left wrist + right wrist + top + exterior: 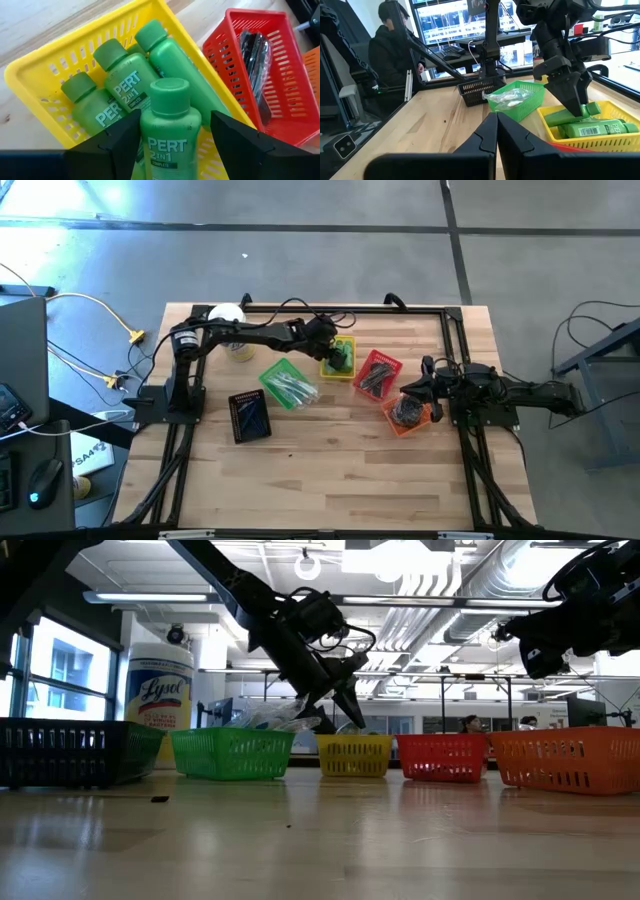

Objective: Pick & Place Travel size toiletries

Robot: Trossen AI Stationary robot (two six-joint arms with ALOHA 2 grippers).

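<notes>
One green bottle (170,132) between left claw (172,145) fingers, three more in yellow basket (45,65).

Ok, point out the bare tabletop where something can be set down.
Free: the wide wooden strip along the table edge farthest from the white-lidded jar, beyond the black basket. Crowded: the row of green basket, yellow basket, red basket and orange basket, with the left pincer over yellow and the right pincer by orange.

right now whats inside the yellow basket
The yellow basket holds green Pert bottles: three lying inside, and a fourth between the left end effector fingers. The basket floor beneath them is mostly covered.
</notes>
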